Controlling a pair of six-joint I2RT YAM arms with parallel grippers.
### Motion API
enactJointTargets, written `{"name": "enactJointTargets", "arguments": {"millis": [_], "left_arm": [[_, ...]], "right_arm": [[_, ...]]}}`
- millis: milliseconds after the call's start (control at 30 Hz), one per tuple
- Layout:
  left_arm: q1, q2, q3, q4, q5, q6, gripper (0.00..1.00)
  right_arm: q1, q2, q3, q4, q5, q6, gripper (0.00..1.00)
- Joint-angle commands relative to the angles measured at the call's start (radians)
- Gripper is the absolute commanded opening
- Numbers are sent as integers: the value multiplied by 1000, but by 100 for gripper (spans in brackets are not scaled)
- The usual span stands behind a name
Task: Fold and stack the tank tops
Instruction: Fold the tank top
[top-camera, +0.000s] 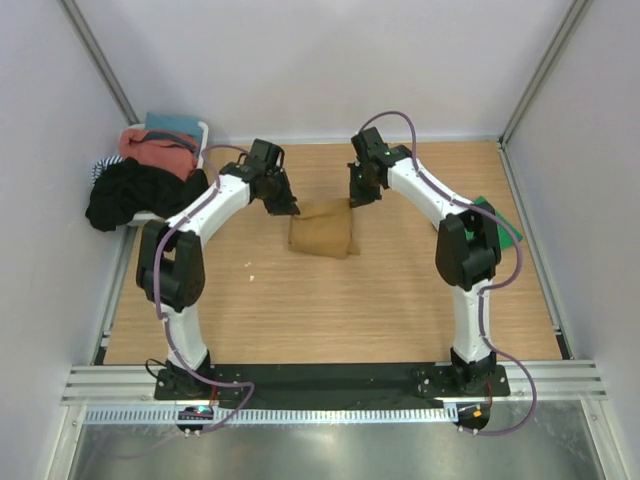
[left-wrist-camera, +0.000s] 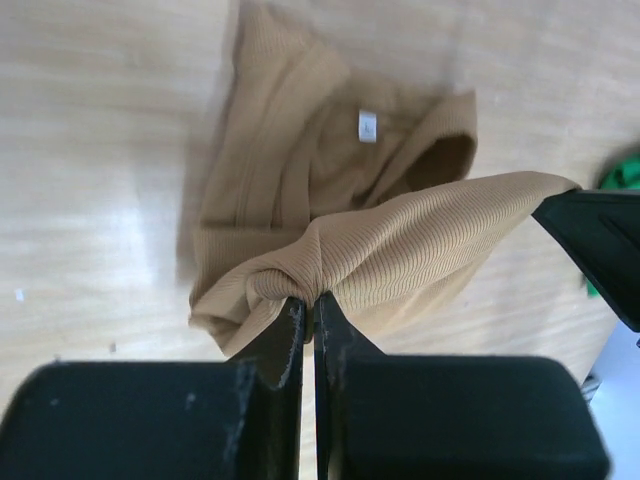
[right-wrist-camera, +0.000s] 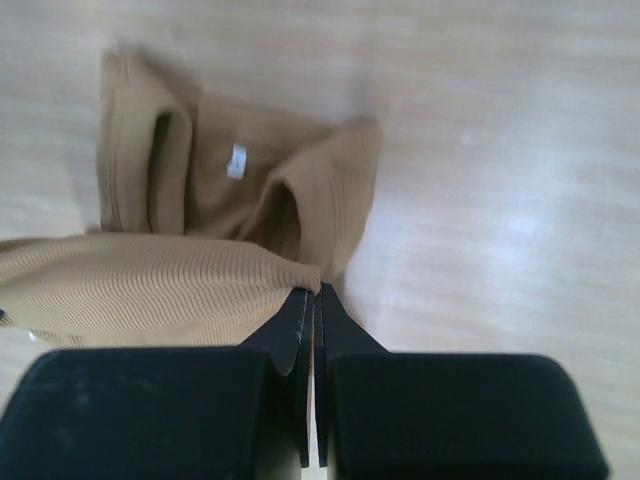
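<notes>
Now left pincer (left-wrist-camera: 308, 300) and right pincer (right-wrist-camera: 312, 292) pinch the tan tank top (top-camera: 322, 232) over a wooden table (top-camera: 350, 310) between pale walls (top-camera: 320, 60).

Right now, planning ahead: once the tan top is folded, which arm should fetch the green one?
Probably right. The green tank top lies at the right edge of the table beside that arm's elbow. Left gripper and right gripper both pinch the tan tank top; right is slightly farther off.
</notes>
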Motion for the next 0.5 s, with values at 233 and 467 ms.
{"name": "enactJointTargets", "arguments": {"millis": [233,467], "left_arm": [[64,340,371,109,151,-35,25],[65,345,481,34,46,10,82]], "right_arm": [[-115,308,411,-25,-37,68,3],[-121,266,359,45,-30,62,45]]}}
